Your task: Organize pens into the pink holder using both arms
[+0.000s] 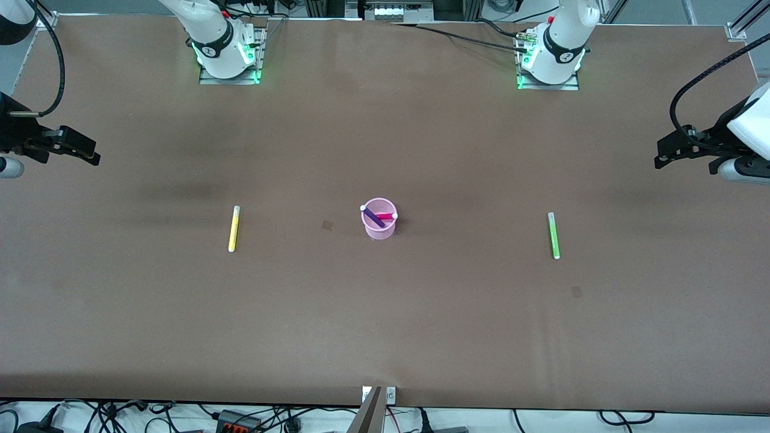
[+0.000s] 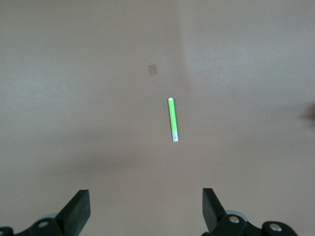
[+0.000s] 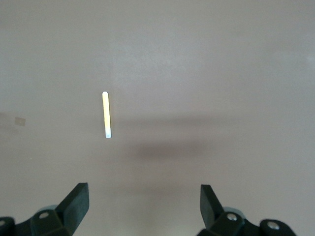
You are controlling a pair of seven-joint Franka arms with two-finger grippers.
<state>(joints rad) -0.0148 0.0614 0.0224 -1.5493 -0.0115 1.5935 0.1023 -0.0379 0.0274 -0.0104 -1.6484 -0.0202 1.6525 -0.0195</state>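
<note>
Landmark: the cup, standing upright at mid-table on the brown table.

Green pen: lying flat on the table, well apart from the cup toward the left arm's end, its lower tip slightly nearer the front camera than the cup. In the left wrist view the green pen lies on the bare surface ahead of the jaws, apart from both fingers and nearer one of them than the other.

Yellow pen: lying flat, well apart from the cup toward the right arm's end, about level with it. In the right wrist view the yellow pen lies ahead of the jaws, apart from them, nearer one finger than the other.

Cup contents: purple pen and magenta pen, both leaning inside with pale tips at the rim, crossing each other.

Left gripper: raised at the left arm's end of the table, farther from the cup than the green pen; jaws spread wide, holding nothing.

Right gripper: raised at the right arm's end of the table, farther from the cup than the yellow pen; jaws spread wide, holding nothing.
</note>
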